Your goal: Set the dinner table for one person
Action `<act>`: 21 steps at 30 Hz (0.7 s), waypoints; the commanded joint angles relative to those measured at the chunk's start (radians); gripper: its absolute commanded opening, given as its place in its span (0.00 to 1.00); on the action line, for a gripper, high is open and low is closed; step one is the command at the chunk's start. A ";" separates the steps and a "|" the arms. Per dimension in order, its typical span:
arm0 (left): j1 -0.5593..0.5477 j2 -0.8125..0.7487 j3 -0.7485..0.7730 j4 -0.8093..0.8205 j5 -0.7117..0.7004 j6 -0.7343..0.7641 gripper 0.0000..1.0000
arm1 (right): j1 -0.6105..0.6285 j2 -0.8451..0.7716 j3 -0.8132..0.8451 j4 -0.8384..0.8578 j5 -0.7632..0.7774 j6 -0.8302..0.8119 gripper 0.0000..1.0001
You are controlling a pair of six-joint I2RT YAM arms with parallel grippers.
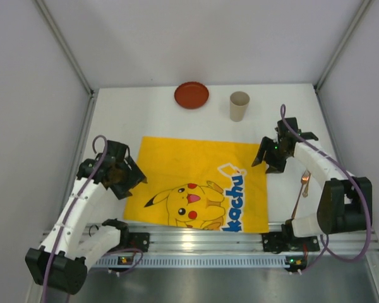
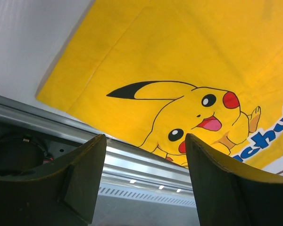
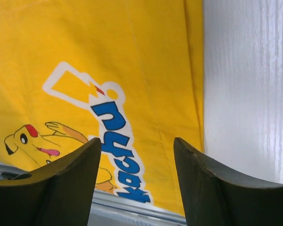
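Two grippers hung spread and empty at opposite sides of the yellow Pikachu-print cloth [image 1: 196, 170]. The left gripper [image 1: 123, 173] was over its left edge and the right gripper [image 1: 271, 154] over its right edge, neither pinching anything. The cloth lay flat on the white counter [image 1: 132, 113], which stretched beyond it to the left, the right and the far side. By the look of it, laying the mat was done and the rest of the setting was not yet begun. A red-brown plate [image 1: 191, 95] and a beige cup [image 1: 239, 106] stood side by side on the counter beyond the cloth's far edge, well apart from it. Two copper-coloured utensils [image 1: 305, 183], spoon or fork too small to tell, lay off the cloth's right side. Nothing rested on the cloth itself; plate, cup and utensils all awaited a place on or beside it.
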 commanded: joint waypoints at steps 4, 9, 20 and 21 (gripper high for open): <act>0.000 0.101 0.079 -0.007 -0.021 0.034 0.70 | 0.008 0.127 0.035 0.115 0.014 0.016 0.61; 0.000 0.105 0.114 -0.024 -0.028 0.050 0.68 | 0.008 0.268 0.061 0.182 0.018 0.015 0.56; 0.000 0.076 0.154 -0.117 -0.055 0.053 0.68 | -0.026 0.491 0.251 0.198 0.038 -0.017 0.54; 0.000 0.079 0.151 -0.114 -0.053 0.053 0.68 | -0.032 0.503 0.268 0.187 0.045 -0.022 0.54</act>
